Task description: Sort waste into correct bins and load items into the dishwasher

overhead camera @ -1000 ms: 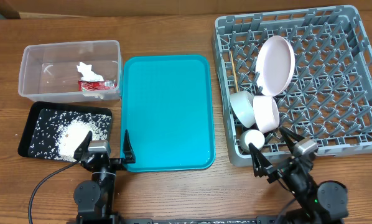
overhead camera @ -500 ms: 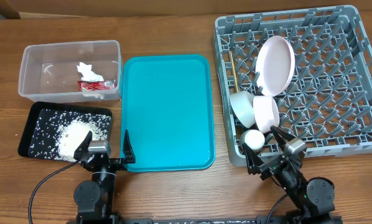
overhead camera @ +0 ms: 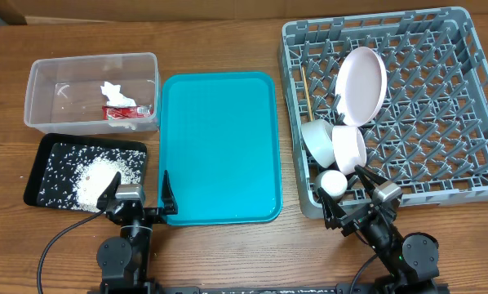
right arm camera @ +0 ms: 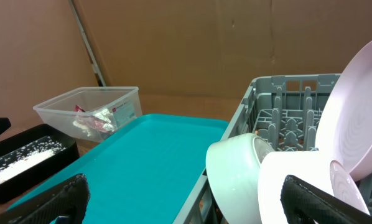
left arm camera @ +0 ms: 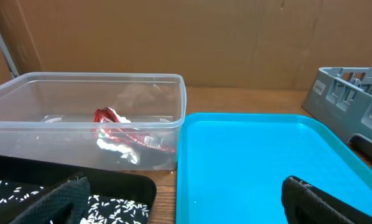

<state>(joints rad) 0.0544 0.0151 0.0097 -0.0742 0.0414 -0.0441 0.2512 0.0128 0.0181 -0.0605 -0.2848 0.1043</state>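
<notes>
Right gripper stands open and empty; left gripper likewise. Small white cup sits just ahead of the right gripper, in the near corner of the dish rack, possibly not seated between pegs. Cup is light, rigid, glazed, slippery and breakable: grip gently across the rim.

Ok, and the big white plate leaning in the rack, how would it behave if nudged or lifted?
The plate stands tilted on edge among the dish rack pegs, so a nudge would probably tip or roll it. Its smooth, rigid-looking face suggests it is stiff and likely slippery to pinch.
</notes>
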